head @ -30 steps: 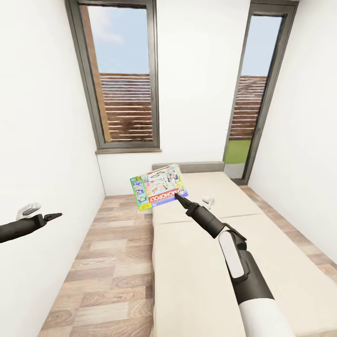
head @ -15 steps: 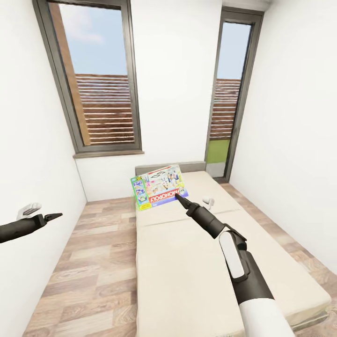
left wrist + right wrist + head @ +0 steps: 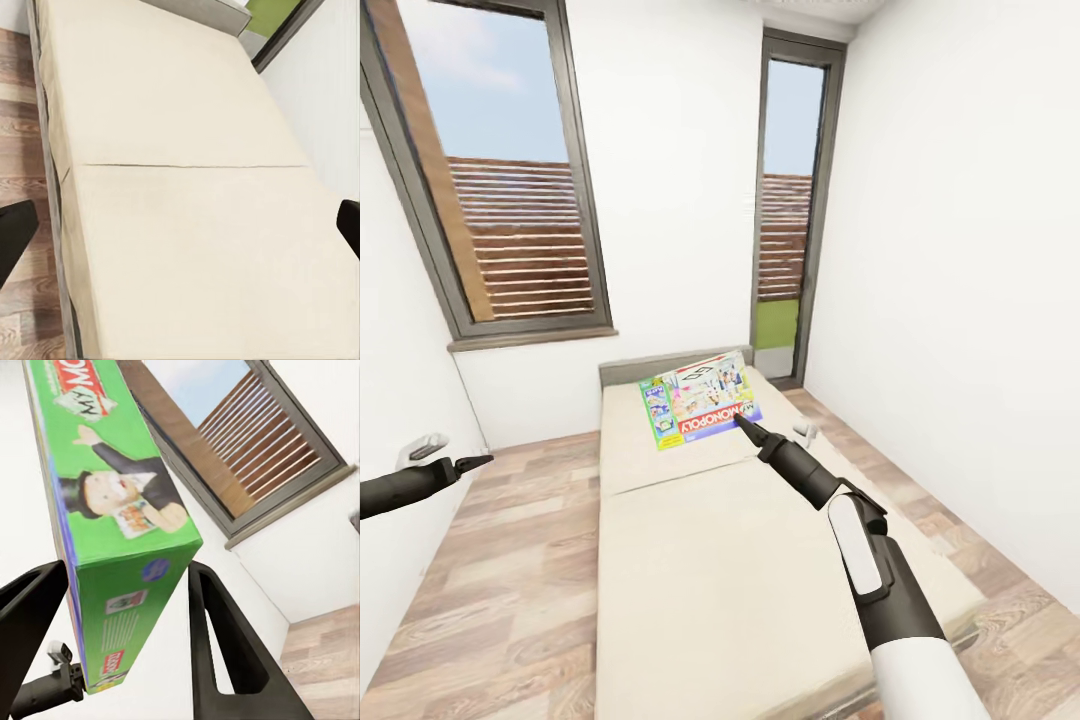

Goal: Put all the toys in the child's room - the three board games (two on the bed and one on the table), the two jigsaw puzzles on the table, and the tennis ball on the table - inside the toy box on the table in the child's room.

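Observation:
My right gripper (image 3: pixel 742 422) is shut on the lower edge of a board game (image 3: pixel 700 402), the white "Monopoly" box with a red logo, held tilted in the air above the head end of the bed (image 3: pixel 760 570). In the right wrist view the box's green side (image 3: pixel 120 510) sits between the two dark fingers (image 3: pixel 225 645). My left gripper (image 3: pixel 468 463) hangs out at the left over the floor. In the left wrist view its fingers (image 3: pixel 15 240) stand wide apart with nothing between them, over the beige mattress (image 3: pixel 187 225).
A grey headboard (image 3: pixel 660 362) backs against the white wall beside a tall window (image 3: pixel 510 220). A narrow glass door (image 3: pixel 785 230) stands at the far right corner. A small white object (image 3: pixel 805 432) shows beside my right gripper. Wood floor (image 3: pixel 500 580) runs along the bed's left side.
The whole picture has slid left, so the camera has turned; the bed and windows are the same. Both arms keep their pose and the right gripper still holds the box.

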Tool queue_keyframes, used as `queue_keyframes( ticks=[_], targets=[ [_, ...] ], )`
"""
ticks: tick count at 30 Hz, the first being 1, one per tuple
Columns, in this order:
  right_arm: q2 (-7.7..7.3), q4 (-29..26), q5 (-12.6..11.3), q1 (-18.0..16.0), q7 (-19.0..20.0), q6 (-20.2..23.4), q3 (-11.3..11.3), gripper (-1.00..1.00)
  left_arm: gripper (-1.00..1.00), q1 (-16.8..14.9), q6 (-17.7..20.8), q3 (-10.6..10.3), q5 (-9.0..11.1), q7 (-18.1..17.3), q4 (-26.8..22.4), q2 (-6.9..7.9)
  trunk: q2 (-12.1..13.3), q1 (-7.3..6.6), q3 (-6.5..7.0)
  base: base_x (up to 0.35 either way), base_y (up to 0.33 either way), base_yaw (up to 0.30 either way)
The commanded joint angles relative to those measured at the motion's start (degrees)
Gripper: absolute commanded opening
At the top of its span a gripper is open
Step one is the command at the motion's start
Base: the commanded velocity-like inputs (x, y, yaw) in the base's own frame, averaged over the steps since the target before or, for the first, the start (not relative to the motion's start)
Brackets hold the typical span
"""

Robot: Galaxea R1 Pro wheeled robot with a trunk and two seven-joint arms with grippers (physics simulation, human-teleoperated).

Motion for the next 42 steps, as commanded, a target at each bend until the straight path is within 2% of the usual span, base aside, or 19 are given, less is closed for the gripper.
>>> queue_keyframes(
  ticks=[1,42],
  targets=[
    [0.06,0.02,-0.56,-0.07,0.14,0.52,-0.15,-1.0,1.0,-0.05,0.36,0.1,0.15,-0.13,-0.01,0.01,-0.1,0.02,-0.06,0.0,-0.099,-0.256],
    [-0.02,1.18,-0.84,-0.07,-0.13,0.52,-0.41,-1.0,1.0,-0.04,0.27,0.1,0.15,-0.05,-0.01,0.01,-0.1,0.02,1.78,-0.006,-0.005,-0.256]
  ],
)
